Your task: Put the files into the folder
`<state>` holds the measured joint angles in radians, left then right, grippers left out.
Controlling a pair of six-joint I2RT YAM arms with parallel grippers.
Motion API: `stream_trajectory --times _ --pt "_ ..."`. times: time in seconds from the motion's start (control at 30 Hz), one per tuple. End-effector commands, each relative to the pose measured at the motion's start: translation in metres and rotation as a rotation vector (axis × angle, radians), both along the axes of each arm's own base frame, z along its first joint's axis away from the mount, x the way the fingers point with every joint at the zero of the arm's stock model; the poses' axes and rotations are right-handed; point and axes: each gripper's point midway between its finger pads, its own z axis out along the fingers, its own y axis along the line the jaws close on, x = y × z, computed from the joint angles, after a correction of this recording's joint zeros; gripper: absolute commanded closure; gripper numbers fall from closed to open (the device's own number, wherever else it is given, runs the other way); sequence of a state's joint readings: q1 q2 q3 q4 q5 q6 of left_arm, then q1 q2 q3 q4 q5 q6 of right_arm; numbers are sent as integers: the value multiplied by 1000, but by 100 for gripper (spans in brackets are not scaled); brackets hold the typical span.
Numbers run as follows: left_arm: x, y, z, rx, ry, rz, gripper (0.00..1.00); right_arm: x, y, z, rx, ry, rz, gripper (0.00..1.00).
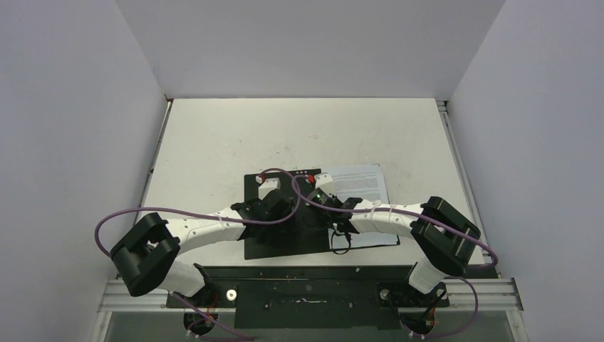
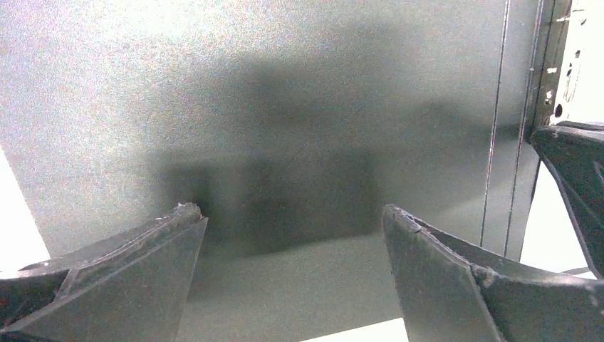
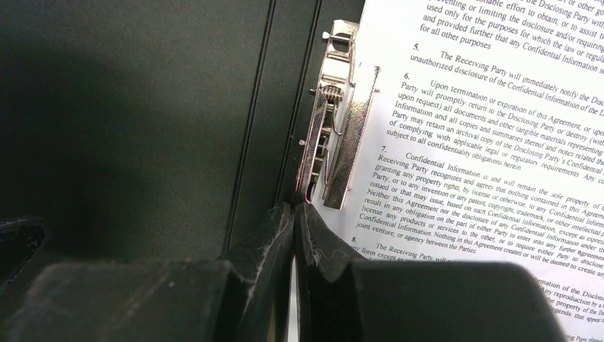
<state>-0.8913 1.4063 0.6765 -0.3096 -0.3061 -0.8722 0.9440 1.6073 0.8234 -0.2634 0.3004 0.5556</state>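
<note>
On the open folder (image 3: 142, 107) | files (image 3: 498, 142) just right of closed right jaws

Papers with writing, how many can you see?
1: a printed sheet on the open folder's right side, beside the metal clip. Another might hide underneath.

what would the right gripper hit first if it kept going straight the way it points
The silver metal spring clamp on the spine of the black folder: it lies straight ahead of the shut right gripper, almost touching, though depth is unclear. The white printed sheet lies alongside.
</note>
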Motion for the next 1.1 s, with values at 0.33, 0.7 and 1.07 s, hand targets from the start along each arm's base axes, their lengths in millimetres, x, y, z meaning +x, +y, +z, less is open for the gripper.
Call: stream_trajectory --times 0.33,0.7,1.07 --pt "-20 4 -24 25 106 -13 4 -43 -19 -40 -57 170 11 95" --pt "-22 4 -23 12 103 -17 4 -28 15 -8 90 116 10 93" --pt "-23 2 -23 -6 102 -24 4 -11 30 29 165 35 -11 88"
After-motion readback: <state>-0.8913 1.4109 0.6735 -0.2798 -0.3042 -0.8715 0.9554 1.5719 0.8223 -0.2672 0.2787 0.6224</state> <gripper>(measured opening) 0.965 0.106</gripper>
